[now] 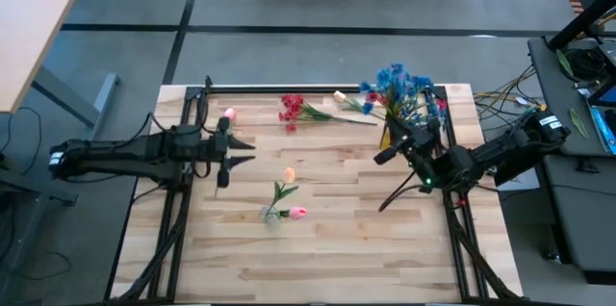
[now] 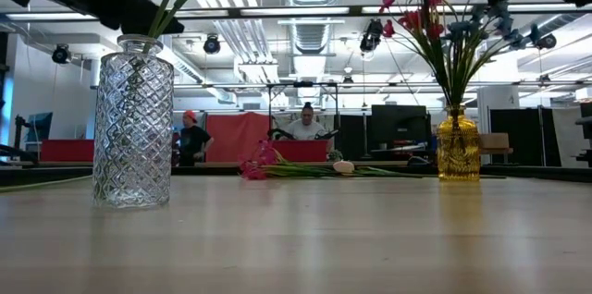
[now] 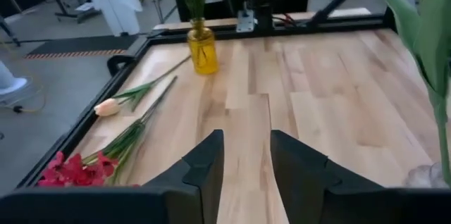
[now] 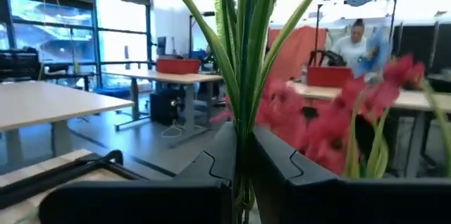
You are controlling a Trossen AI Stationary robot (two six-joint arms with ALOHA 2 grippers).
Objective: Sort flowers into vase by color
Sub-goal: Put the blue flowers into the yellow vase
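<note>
We see blue and red flowers [image 1: 399, 87] standing upright in the amber vase [image 2: 457, 146]. Beside that vase, a red cluster [image 1: 292, 109] and a cream bud [image 1: 339, 97] lie flat. Farther away, peach and pink buds [image 1: 289, 191] lean from the clear vase [image 2: 133, 128].

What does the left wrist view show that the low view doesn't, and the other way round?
Only the left wrist view shows the left gripper, its fingers apart with nothing between them, over bare table. Only the low view shows the whole clear glass vase and people at desks behind the table. Both show the yellow vase, the loose red flower and the peach bud lying flat.
</note>
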